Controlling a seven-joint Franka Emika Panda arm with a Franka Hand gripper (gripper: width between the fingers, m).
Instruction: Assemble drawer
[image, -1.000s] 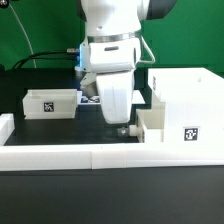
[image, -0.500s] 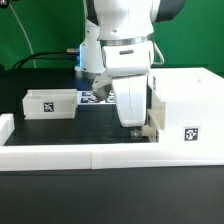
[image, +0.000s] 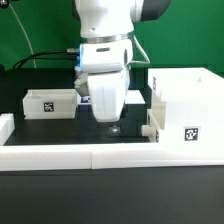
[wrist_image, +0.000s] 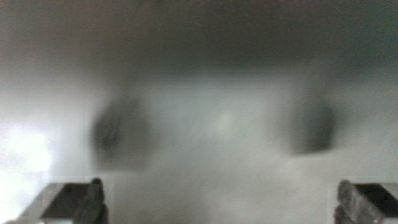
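Holding: nothing; the gripper (image: 113, 127) hangs low over the table (image: 55, 128), its fingers (wrist_image: 71, 203) spread apart with an empty gap between them in the wrist view.
Box: the box (image: 190, 95) stands on the exterior view's right, clear of the arm.
Near tray: the near tray (image: 151, 126) sits at the box's mouth, apparently part-way in; how deep I cannot tell.
Far tray: the far tray (image: 50, 102) rests loose on the exterior view's left, apart from the box.
Risk, jam: pushed off-square, the near tray could bind in the mouth or shove the box.
Risk, knock: the wide wrist sits between both trays; a sideways sweep at this height might clip one.
Risk, sight: the wrist view is badly blurred, so fine aiming from it would be poor.
Risk, wall: the wall (image: 90, 155) lies just in front; a low forward move could strike it.
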